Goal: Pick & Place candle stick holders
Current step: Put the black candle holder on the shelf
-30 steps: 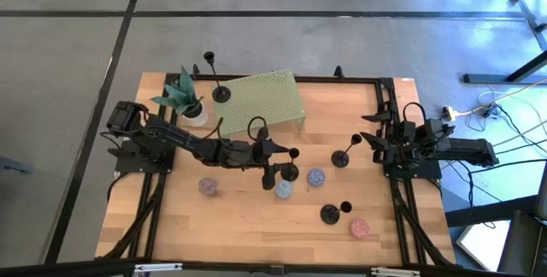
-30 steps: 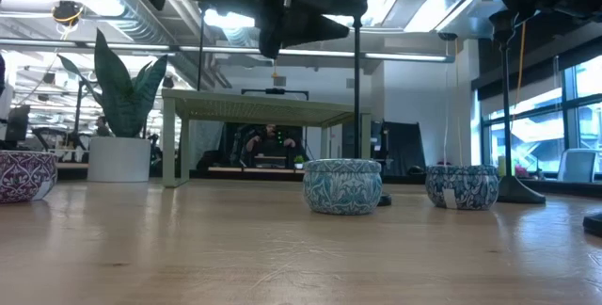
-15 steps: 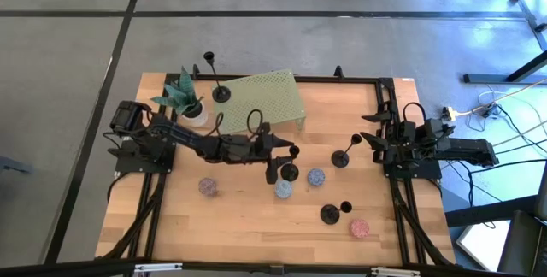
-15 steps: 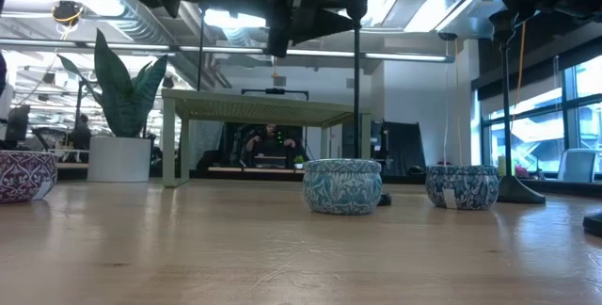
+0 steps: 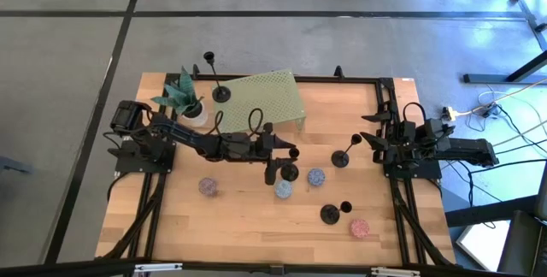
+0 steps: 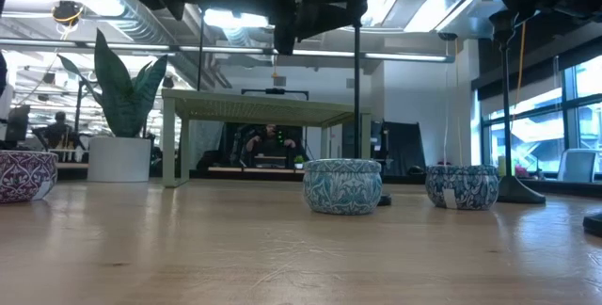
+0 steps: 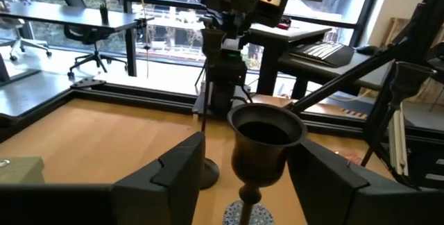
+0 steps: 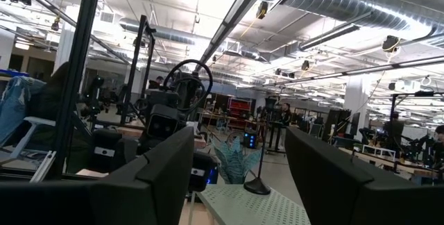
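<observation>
Four candle stick holders are seen on or by the table. One [image 5: 291,171] stands mid-table, between two patterned tins, its cup [image 7: 265,148] bracketed by the open fingers of the left gripper [image 5: 286,154]; no contact is visible in the left wrist view, so it is judged not yet grasped. A second holder [image 5: 344,156] stands well apart toward the right arm. A third [image 5: 332,213] sits near the front edge, just beside a pink tin [image 5: 359,226]. A fourth [image 5: 217,84] rests at the far edge, at the corner of the green perforated riser [image 5: 267,99], near the potted plant [image 5: 185,97].

Progress is judged early: no holder is lifted, and whether any has been placed cannot be told, since no target spot is marked.

The right gripper [image 5: 369,139] is parked at the table's right edge with fingers spread, empty.

No brand, label or readable writing is made out; a pale tag on a tin [image 6: 461,187] in the low view is too small to read.
</observation>
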Controlling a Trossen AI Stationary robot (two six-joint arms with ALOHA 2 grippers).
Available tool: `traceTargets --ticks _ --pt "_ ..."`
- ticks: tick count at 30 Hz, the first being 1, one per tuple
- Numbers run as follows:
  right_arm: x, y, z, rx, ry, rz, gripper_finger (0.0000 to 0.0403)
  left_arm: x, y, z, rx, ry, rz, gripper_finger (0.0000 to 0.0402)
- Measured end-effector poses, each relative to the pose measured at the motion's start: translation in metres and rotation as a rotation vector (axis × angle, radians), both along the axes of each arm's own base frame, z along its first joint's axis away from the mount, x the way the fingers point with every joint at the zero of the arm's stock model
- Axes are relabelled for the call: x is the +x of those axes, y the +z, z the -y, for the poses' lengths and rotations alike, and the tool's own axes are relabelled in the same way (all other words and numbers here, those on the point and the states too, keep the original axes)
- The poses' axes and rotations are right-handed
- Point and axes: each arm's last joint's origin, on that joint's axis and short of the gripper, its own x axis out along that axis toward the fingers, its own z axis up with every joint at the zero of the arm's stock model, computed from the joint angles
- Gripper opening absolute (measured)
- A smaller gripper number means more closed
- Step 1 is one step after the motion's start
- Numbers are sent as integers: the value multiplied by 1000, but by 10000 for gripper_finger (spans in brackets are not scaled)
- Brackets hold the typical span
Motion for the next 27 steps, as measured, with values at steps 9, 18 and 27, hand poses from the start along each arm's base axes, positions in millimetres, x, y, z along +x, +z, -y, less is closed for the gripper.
traceTargets --ticks 9,18,27 --pt "0 0 0 0 0 0 232 0 2 0 1 1 24 117" --pt "0 0 0 0 0 0 232 -2 12 1 4 -33 78 107" --pt "0 0 0 -1 -1 2 232 1 51 2 131 -35 146 107"
